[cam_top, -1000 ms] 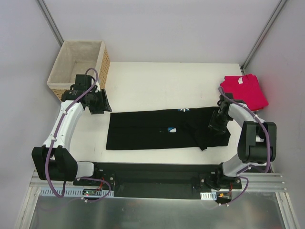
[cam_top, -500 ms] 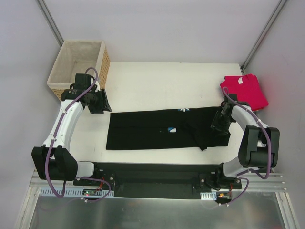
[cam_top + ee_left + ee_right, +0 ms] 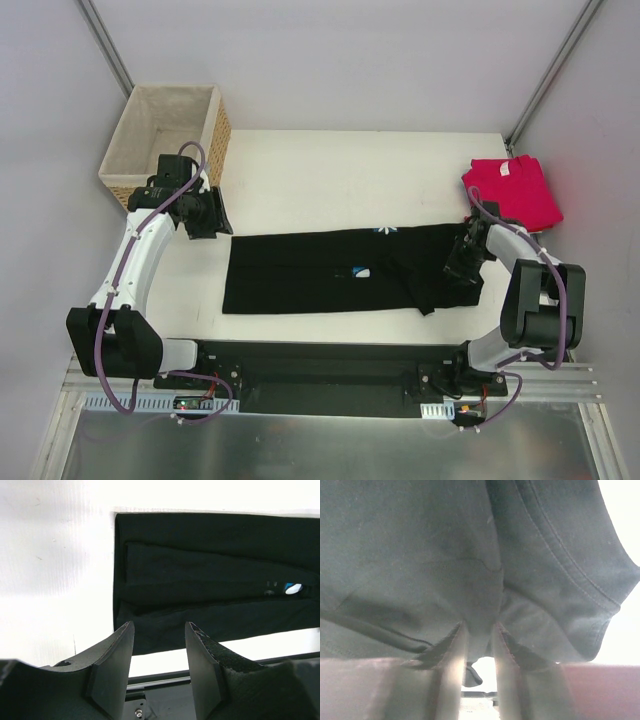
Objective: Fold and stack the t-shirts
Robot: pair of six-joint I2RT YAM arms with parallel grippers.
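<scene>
My right claw (image 3: pixel 479 632) is still closing over the black t-shirt (image 3: pixel 420 555), with nothing gripped yet, so I judge the fold must wait, while my left claw (image 3: pixel 159 642) hangs released, shirt just ahead.

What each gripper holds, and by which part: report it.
Left gripper: nothing, jaws open. Right gripper: nothing yet, jaws closing at the black t-shirt's right end.

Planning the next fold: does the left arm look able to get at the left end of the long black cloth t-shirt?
Probably yes. The left gripper hangs open just off the left end of the folded black cloth t-shirt, with only bare white table between them and nothing lying on that end.
</scene>
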